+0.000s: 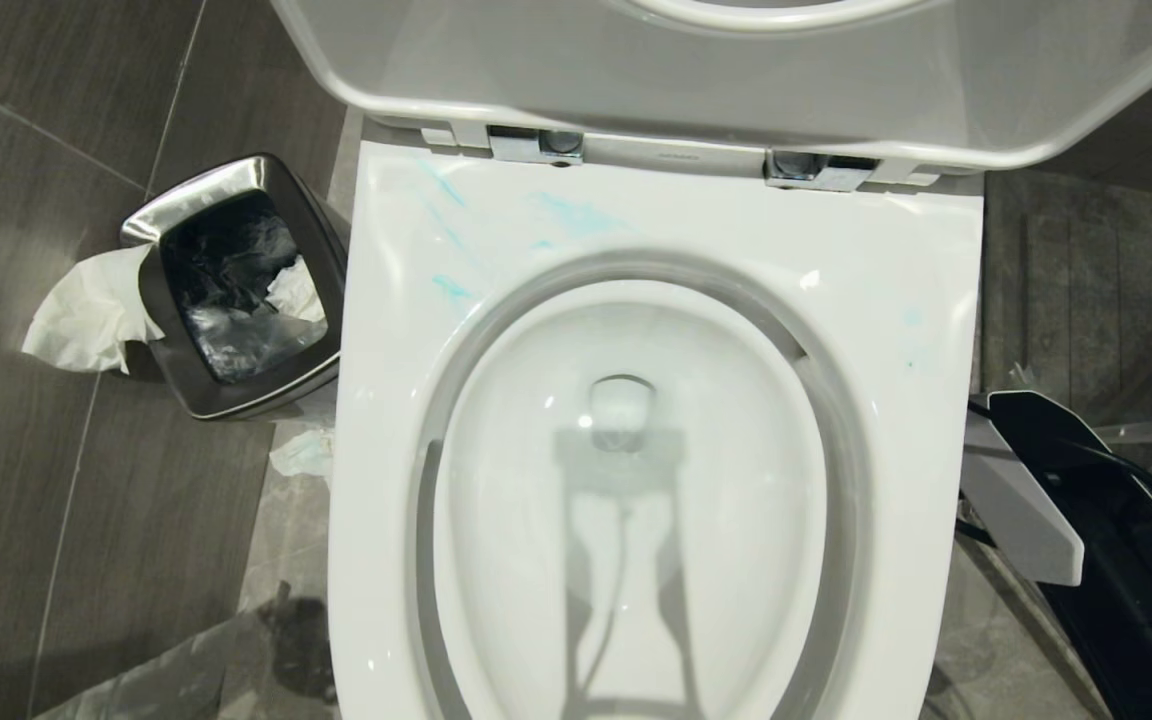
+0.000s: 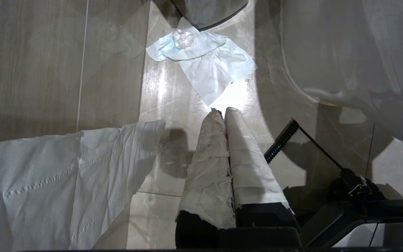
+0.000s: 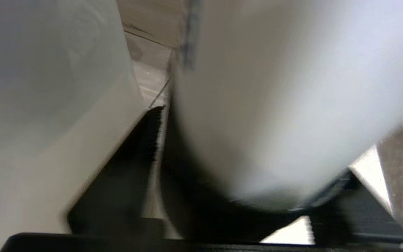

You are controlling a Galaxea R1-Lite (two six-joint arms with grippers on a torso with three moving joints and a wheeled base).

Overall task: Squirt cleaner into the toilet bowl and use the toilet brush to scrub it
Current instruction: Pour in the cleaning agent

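Note:
The white toilet bowl fills the head view, seat and lid raised. Thin teal smears of cleaner lie on the back of the bowl's rim. In the right wrist view my right gripper stands open around a blurred white shaft with a rounded end, apparently the toilet brush's handle. A sliver of light shows between one finger and the shaft. Bristle head and holder are hidden. My right arm hangs low beside the bowl's right side. My left gripper is shut and empty, pointing roughly level.
A steel waste bin with a black liner stands left of the toilet, tissue hanging over its side. Crumpled tissue and a white paper sheet lie on the floor tiles. The toilet's outer wall is close beside my right gripper.

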